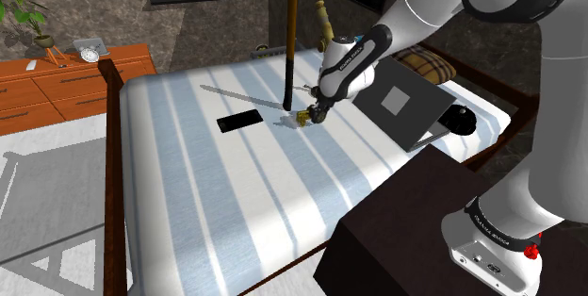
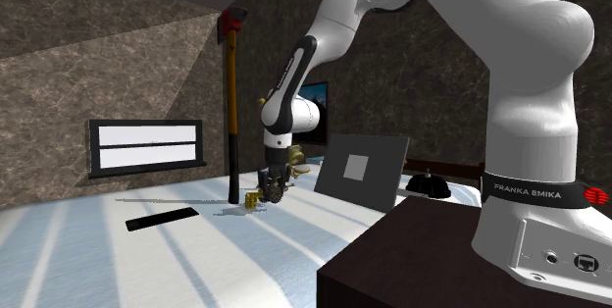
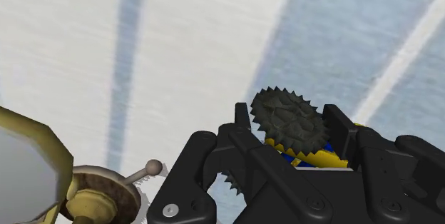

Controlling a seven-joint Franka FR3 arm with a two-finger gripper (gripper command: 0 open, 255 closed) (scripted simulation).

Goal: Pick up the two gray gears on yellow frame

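Observation:
The gear toy (image 3: 288,118), dark grey toothed gears on a yellow and blue frame, sits clasped between my black fingers (image 3: 338,124). My gripper (image 3: 289,138) is shut on it. In the shoulder view the gripper (image 1: 314,111) hangs low over the striped bed (image 1: 207,190) with the yellow toy (image 1: 303,115) at its tip, a small shadow beside it. The second exterior view shows the toy (image 2: 257,198) under the gripper (image 2: 268,190), just above the bedcover. Whether it touches the cover I cannot tell.
A tall axe (image 1: 290,40) stands upright just left of the gripper. A flat black slab (image 1: 238,121) lies toward the shoulder view's left, the axe's thin shadow (image 1: 236,93) behind it. A grey panel (image 1: 400,106), a black domed thing (image 1: 462,120) and a plaid pillow (image 1: 424,63) are to the right.

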